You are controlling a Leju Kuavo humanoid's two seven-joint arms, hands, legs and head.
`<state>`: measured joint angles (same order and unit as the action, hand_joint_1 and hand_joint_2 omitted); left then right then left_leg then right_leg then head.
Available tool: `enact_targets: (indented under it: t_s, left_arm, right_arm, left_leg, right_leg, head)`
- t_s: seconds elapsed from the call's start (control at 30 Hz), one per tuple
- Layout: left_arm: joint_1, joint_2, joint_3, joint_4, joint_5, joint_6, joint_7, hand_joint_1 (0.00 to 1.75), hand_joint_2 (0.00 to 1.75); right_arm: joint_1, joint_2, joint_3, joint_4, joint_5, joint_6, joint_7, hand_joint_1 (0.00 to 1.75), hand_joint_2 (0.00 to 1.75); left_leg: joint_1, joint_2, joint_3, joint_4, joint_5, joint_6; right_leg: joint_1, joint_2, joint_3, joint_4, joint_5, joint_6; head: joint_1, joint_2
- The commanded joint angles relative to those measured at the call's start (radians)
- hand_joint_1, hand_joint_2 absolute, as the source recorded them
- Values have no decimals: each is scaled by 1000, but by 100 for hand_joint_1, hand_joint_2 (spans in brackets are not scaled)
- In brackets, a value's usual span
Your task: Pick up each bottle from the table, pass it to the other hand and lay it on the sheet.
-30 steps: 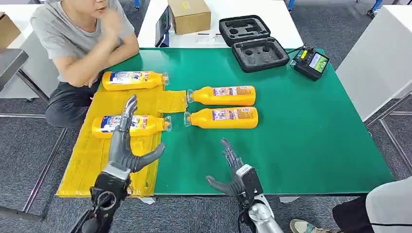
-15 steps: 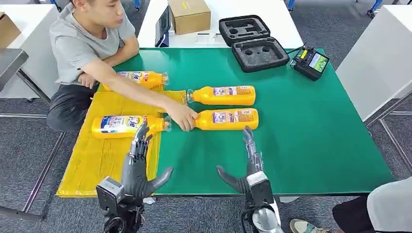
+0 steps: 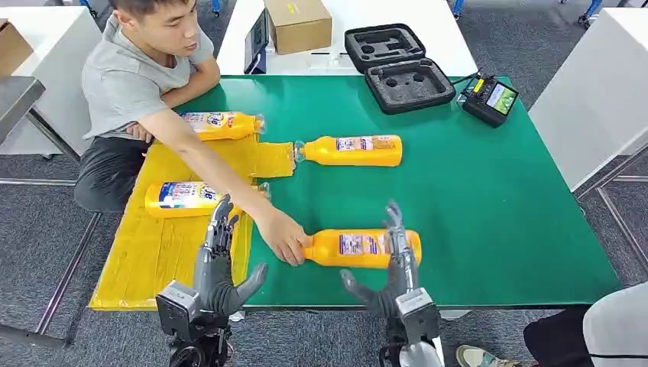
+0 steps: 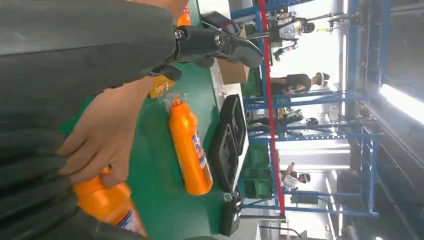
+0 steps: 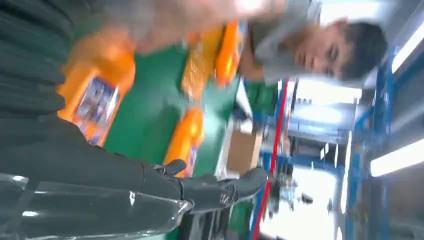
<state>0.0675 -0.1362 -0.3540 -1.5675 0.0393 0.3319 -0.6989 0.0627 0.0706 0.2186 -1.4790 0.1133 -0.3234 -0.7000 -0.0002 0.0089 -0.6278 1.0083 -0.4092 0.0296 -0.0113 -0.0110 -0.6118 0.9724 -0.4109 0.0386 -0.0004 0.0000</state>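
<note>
near bottle: orange bottle (image 3: 361, 248) lying on its side on the green worktop (image 3: 489, 214), near its front edge, cap end toward the yellow sheet; a person's hand (image 3: 283, 238) grips the neck, apparently setting it within the robot's reach
right robot hand: right robot hand (image 3: 391, 264) spread, holding nothing; fingers extend over the label end of the near bottle, thumb out to the side; contact cannot be told; judged to be lined up for a grasp across the body
left robot hand: left robot hand (image 3: 219, 264) spread, empty, hovering at the sheet's edge just beside the person's wrist; likely waiting to receive the handover
sheet: yellow sheet (image 3: 153, 252) covers the worktop's left part; two bottles already lie on it, one mid-sheet (image 3: 187, 199), one at the far end (image 3: 221, 125), only its left end hidden by the person's arm
far bottle: second orange bottle (image 3: 351, 151) on bare green, cap just beside the sheet's corner, not yet handled
risk: person's hand on the neck sits close to both robot hands; closing now could catch it
</note>
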Motion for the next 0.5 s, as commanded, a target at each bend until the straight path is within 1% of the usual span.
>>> enact_targets:
  t_s: [0.03,0.07,0.13,0.17,0.23,0.27,0.3,0.33,0.37,0.4,0.43,0.47,0.5]
  left_arm:
    - [6,15,-47,27,2,1,23,0,0]
    - [6,15,-47,27,2,1,23,0,0]
    - [2,13,-46,31,5,1,28,0,0]
    - [0,10,-42,28,13,-1,33,0,0]
    - [-2,4,-34,32,18,3,36,0,0]
    - [-3,5,-34,36,28,-8,44,0,0]
    - [-5,6,-28,41,38,-15,39,0,0]
    - [-5,4,-21,44,23,-3,13,0,0]
    - [0,4,-16,42,44,-35,15,0,175]
    - [9,4,-9,39,55,-47,19,0,175]
    - [23,0,2,35,52,-46,11,0,175]
    - [29,-7,12,35,62,-39,1,0,175]
    - [37,-19,26,33,50,2,1,0,175]
  right_arm:
    - [53,25,-33,-5,-26,97,29,0,0]
    - [53,25,-33,-5,-26,97,29,0,0]
    - [57,37,-54,-11,-32,123,5,0,0]
    - [61,48,-68,-18,-13,99,2,0,0]
    - [65,73,-93,-16,-22,60,14,0,0]
    - [66,78,-97,-16,-21,42,16,0,0]
    - [67,92,-111,-13,-23,3,21,0,0]
    - [69,111,-126,-11,-32,-46,31,0,0]
    - [70,111,-117,-8,-30,-87,42,0,0]
    - [73,114,-115,-8,-26,-118,37,0,0]
    - [79,115,-107,-10,-36,-159,34,0,0]
    - [80,118,-105,-10,-45,-170,38,0,0]
    - [82,108,-86,-12,-65,-172,38,0,0]
  left_leg:
    - [0,-1,4,-1,-2,-1]
    - [1,-1,7,-1,-3,-2]
    - [0,0,3,-1,-1,-1]
    - [0,-1,6,-1,-2,-2]
    - [0,-1,2,-1,-1,-1]
    - [0,-2,5,0,-2,-2]
    - [0,-1,4,-1,-1,-2]
    - [1,-1,6,-1,-3,-2]
    - [0,-1,4,-1,-1,-2]
    - [0,-1,3,-1,-1,-1]
    - [1,-1,5,-1,-2,-2]
    - [0,0,4,-1,-1,-1]
    - [1,0,7,-1,-3,-2]
  right_leg:
    - [0,0,5,-1,-2,-1]
    - [0,0,7,-1,-3,-2]
    - [0,1,3,0,-1,-1]
    - [0,0,6,0,-3,-2]
    - [0,0,2,0,-1,-1]
    - [0,0,5,0,-3,-2]
    - [0,0,4,0,-2,-1]
    - [1,0,6,0,-3,-2]
    - [0,0,4,0,-2,-2]
    - [0,0,3,-1,-1,-1]
    - [1,0,5,-1,-2,-2]
    - [0,1,4,-1,-2,-1]
    - [0,2,6,-1,-3,-2]
  head:
    - [0,0]
    - [0,0]
    - [0,0]
    - [0,0]
    - [0,0]
    - [0,0]
    - [0,0]
    - [0,0]
    - [0,0]
    - [0,0]
    - [0,0]
    - [0,0]
    - [0,0]
